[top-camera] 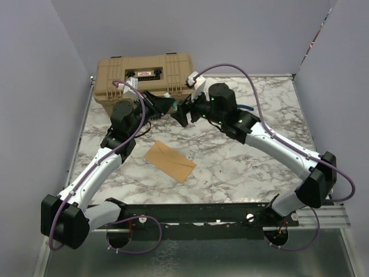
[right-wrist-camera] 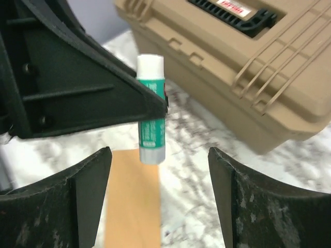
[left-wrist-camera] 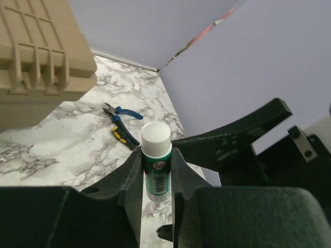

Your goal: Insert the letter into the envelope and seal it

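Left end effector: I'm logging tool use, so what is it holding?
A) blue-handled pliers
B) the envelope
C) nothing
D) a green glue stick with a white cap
D: the left end effector is shut on the glue stick; the pliers and the envelope lie on the table.

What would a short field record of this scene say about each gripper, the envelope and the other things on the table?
left gripper: shut on a green glue stick with a white cap
right gripper: open, facing the glue stick, apart from it
envelope: flat on the marble table, between the arms
letter: no loose sheet in view
tan case: closed, at the far edge
pliers: lying on the table
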